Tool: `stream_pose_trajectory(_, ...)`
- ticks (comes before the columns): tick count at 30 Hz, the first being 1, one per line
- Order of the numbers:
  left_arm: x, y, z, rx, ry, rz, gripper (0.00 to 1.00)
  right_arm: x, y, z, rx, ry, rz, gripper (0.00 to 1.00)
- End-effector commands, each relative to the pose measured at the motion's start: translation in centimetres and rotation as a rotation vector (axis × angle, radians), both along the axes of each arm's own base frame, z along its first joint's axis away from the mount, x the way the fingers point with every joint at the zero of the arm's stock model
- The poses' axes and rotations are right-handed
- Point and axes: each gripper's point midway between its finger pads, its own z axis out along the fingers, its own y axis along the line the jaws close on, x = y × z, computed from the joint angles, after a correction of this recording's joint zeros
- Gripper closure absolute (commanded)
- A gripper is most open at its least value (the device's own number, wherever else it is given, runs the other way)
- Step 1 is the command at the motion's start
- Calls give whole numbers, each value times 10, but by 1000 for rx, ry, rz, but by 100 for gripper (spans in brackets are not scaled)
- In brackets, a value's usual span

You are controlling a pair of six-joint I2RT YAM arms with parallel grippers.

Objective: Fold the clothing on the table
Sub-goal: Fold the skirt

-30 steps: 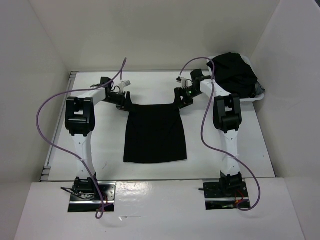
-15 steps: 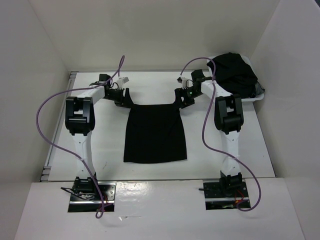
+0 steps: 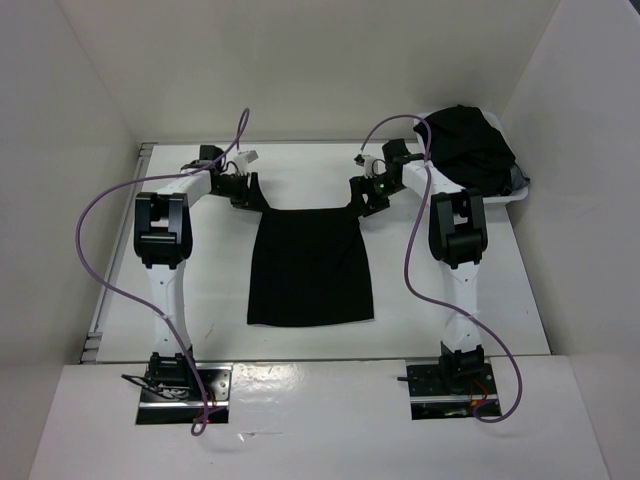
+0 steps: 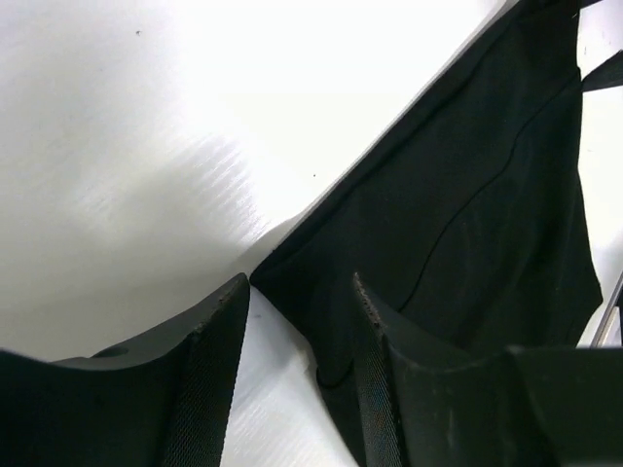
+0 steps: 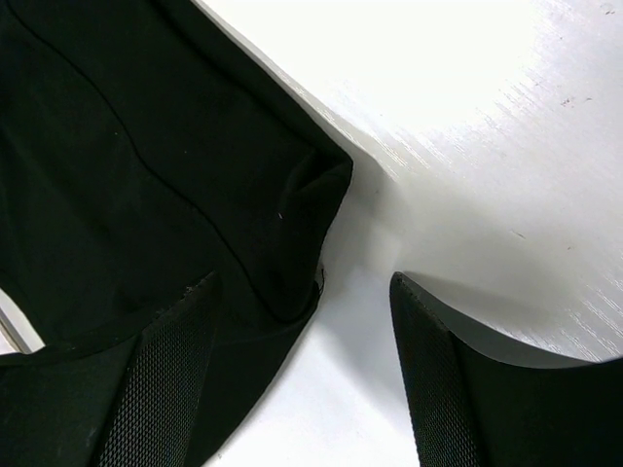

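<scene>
Lying flat near the middle of the table (image 3: 215, 285) is one piece of clothing (image 3: 310, 268) — a plain black trapezoid, its narrow edge at 12 o'clock and its wider hem at 6 o'clock, toward the arm bases.

Two arms reach over it from the near edge, each bent at the elbow and angled inward. The left gripper (image 3: 248, 196) sits at the garment's 11 o'clock corner, the right gripper (image 3: 365, 197) at its 1 o'clock corner. In the left wrist view the two fingers (image 4: 216, 375) stand apart with the cloth corner lying between them and white table showing in the gap, so nothing is pinched. In the right wrist view the fingers (image 5: 164, 384) are likewise spread wide, the rumpled corner close to one finger and bare table beside the other.

Two purple cables (image 3: 95, 250) loop out from the arms. At 2 o'clock from the garment, well apart from it, one bulky heap of black clothes (image 3: 468, 145) sits on a white tray (image 3: 503, 201) — just beyond the right arm's elbow. White walls close in the table on three sides.
</scene>
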Motion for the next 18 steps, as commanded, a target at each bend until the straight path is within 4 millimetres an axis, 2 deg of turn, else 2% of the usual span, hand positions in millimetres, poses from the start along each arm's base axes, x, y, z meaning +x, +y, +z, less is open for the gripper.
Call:
stream_pose_trajectory(1, 5, 3, -12, 15, 5, 10, 47, 5, -8, 12, -33, -58, -8, 26)
stream_pose_trajectory(3, 2, 3, -15, 15, 16, 10, 50, 5, -8, 12, -33, -58, -8, 26)
stream_pose_trajectory(7, 3, 3, -19, 15, 16, 10, 63, 7, -7, 13, -31, -67, -8, 26)
stream_pose_trajectory(8, 3, 3, -19, 15, 16, 10, 70, 7, -7, 13, -31, -67, -8, 26)
stream_pose_trajectory(10, 3, 3, -19, 15, 16, 10, 74, 7, -9, 8, -41, -59, -11, 26)
stream_pose_trajectory(13, 3, 3, -19, 15, 16, 10, 83, 9, -8, 10, -40, -68, -11, 26)
stream_pose_trajectory(16, 3, 3, -19, 15, 16, 10, 95, 14, -7, 8, -37, -66, -18, 26)
stream_pose_trajectory(18, 5, 6, -18, 37, 5, 21, 95, 18, -6, 8, -30, -62, -37, 26)
